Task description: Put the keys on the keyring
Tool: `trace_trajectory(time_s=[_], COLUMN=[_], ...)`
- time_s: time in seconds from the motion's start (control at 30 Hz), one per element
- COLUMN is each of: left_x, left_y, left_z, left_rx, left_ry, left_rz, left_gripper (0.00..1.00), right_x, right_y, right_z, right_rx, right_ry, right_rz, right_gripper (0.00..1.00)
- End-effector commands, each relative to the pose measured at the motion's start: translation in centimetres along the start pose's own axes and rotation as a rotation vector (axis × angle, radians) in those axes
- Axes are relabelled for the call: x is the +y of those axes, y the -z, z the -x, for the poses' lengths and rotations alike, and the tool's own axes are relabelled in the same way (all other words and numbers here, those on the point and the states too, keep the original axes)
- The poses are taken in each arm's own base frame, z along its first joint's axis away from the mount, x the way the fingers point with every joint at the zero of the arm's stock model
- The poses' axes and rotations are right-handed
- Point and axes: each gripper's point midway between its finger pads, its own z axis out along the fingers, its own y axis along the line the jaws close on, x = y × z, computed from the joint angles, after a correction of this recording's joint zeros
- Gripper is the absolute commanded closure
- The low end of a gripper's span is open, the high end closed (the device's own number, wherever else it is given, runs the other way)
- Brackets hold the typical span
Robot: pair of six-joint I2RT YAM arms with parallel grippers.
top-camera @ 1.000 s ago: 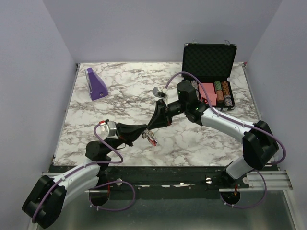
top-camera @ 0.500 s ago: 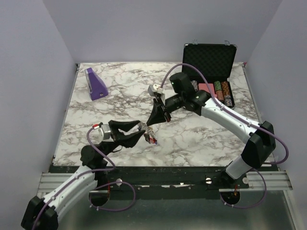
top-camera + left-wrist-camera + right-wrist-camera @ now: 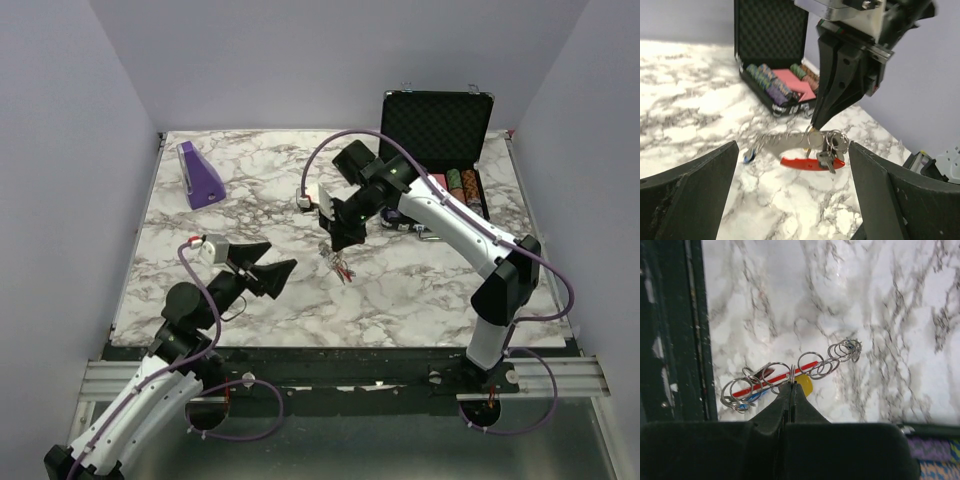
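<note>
My right gripper (image 3: 340, 243) is shut on a thin metal ring of the keyring (image 3: 339, 264), and the bunch hangs from it over the middle of the marble table (image 3: 420, 290). The right wrist view shows the closed gripper (image 3: 791, 385) pinching one ring, with a chain of rings (image 3: 839, 353), the red crescent piece (image 3: 771, 381), a yellow key head (image 3: 805, 385) and a blue key head (image 3: 748, 399) below it. My left gripper (image 3: 268, 262) stands open, to the left of the bunch and apart from it. Between its fingers (image 3: 690, 192) the keyring (image 3: 812, 163) dangles further off.
An open black case (image 3: 437, 122) with poker chips (image 3: 463, 190) stands at the back right, close behind the right arm. A purple wedge (image 3: 200, 175) sits at the back left. The table's dark front edge (image 3: 330, 352) runs just before the arm bases.
My left gripper has opened, let go of the bunch and drawn back to the left. The right arm has carried the keyring away from the front edge, toward the table's middle.
</note>
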Motion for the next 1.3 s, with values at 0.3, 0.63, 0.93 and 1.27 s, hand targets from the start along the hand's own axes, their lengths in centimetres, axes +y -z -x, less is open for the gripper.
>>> trace_trajectory(time_s=[0.3,0.63,0.93,1.27], left_x=[-2.0,-2.7,-1.8,-2.6], left_y=[-1.5,-3.8,-4.8,-8.7], left_z=[-5.8,-6.0,-6.1,-4.9], left_rx=[0.147,0.057,-0.115,-0.135], left_ry=[-0.257,-0.421,-0.296,-0.252], left_rz=[-0.255,-0.283,-0.279,-0.401], left_gripper=[0.16,0.25,0.31,0.41], right_x=[-1.5,-2.0,-1.4,-0.7], right_y=[2.3,2.6,2.2,2.1], right_z=[-7.2,-6.6,-6.3,-5.6], right_rx=[0.579,0.596,0.578,0.536], right_ry=[0.113,0.142,0.159,0.165], right_rz=[-0.219,-0.237,-0.209,-0.182], right_gripper=[0.99,0.99,0.99,0.99])
